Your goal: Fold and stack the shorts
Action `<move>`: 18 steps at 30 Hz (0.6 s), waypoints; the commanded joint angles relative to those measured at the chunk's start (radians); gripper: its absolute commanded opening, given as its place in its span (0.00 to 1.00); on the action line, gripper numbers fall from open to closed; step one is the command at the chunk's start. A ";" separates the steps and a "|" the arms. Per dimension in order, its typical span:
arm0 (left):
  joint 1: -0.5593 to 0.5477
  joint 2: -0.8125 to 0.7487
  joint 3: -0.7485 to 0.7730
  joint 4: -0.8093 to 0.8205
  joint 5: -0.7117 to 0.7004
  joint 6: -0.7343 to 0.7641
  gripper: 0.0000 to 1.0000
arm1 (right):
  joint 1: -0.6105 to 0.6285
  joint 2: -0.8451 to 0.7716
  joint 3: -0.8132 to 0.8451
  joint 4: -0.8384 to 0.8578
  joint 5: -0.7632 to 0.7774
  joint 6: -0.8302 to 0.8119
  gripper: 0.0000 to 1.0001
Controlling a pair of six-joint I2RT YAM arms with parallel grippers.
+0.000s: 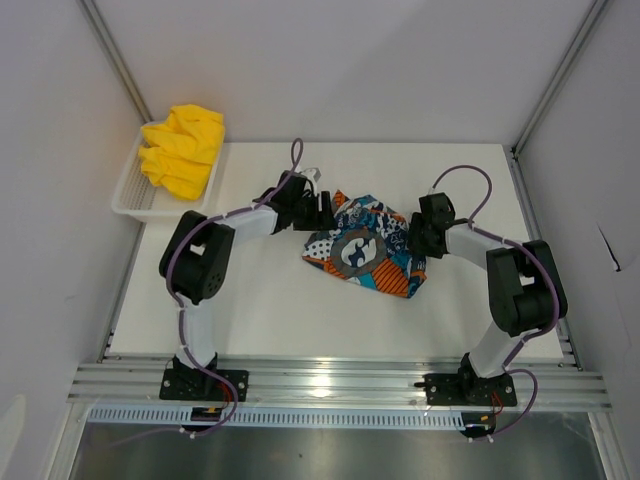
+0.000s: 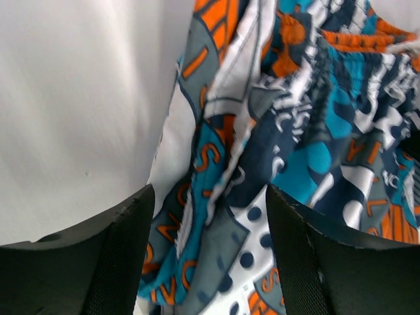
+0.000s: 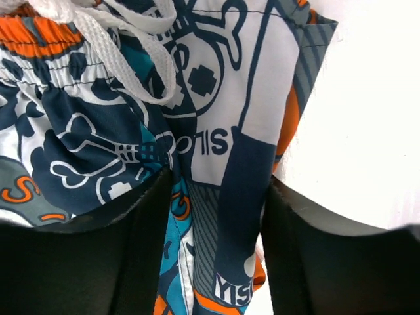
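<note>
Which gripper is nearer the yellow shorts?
Left. The left gripper sits between the yellow shorts and the printed shorts; the right gripper is beyond the printed pair.

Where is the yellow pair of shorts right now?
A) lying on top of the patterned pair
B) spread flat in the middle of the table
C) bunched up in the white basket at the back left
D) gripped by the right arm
C: the yellow shorts sit crumpled in the white basket, well apart from the patterned shorts.
</note>
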 commanded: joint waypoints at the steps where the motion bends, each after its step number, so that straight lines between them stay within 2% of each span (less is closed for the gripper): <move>1: 0.002 0.047 0.060 -0.009 -0.035 0.016 0.70 | 0.000 0.009 0.010 -0.013 0.046 -0.001 0.55; 4: 0.000 0.074 0.061 0.026 -0.036 -0.003 0.66 | 0.001 0.000 0.004 -0.008 0.053 -0.001 0.47; 6: -0.003 0.090 0.068 0.038 -0.056 -0.012 0.60 | 0.000 -0.002 0.006 -0.010 0.059 -0.008 0.33; 10: -0.008 0.102 0.057 0.066 -0.095 -0.035 0.23 | 0.001 -0.005 0.009 -0.011 0.068 -0.013 0.32; 13: -0.009 0.062 0.005 0.118 -0.145 -0.050 0.15 | -0.003 -0.006 0.015 -0.011 0.079 -0.012 0.29; 18: -0.011 0.016 -0.069 0.152 -0.199 -0.079 0.09 | -0.007 0.008 0.041 -0.008 0.091 -0.018 0.23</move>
